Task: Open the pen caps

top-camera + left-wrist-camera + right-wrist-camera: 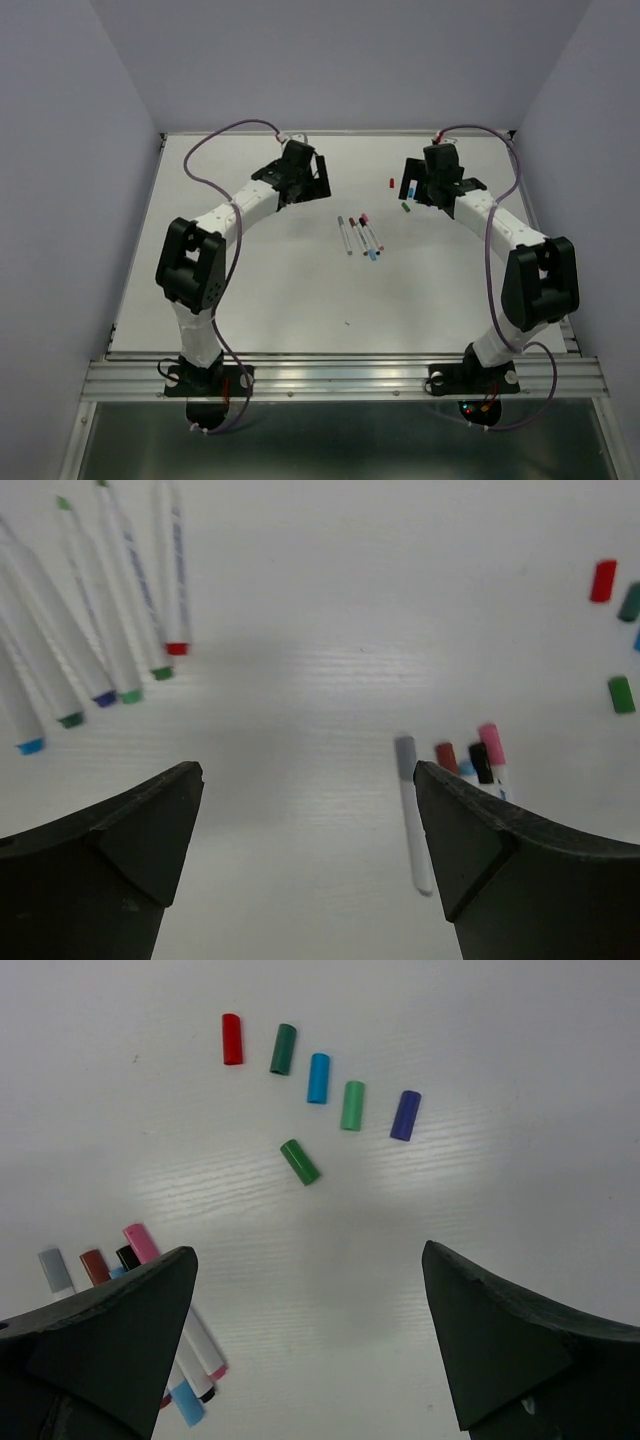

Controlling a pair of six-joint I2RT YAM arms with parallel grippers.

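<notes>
Several loose pen caps lie in an arc in the right wrist view: red point(232, 1038), dark green point(283, 1048), blue point(318, 1078), green point(352, 1105), navy point(405, 1115), and another green point(300, 1161) below them. Several capped pens point(360, 236) lie at the table's middle; they also show in the left wrist view point(468, 763) and the right wrist view point(128, 1260). Several uncapped white pens point(120, 610) lie fanned at the upper left. My left gripper point(308, 772) is open and empty above the table point(300, 300). My right gripper point(308, 1250) is open and empty, just short of the caps.
In the top view the left gripper point(305, 178) is at the back left and the right gripper point(422, 186) at the back right, over the caps point(406, 207). Grey walls enclose the table on three sides. Purple cables loop over both arms.
</notes>
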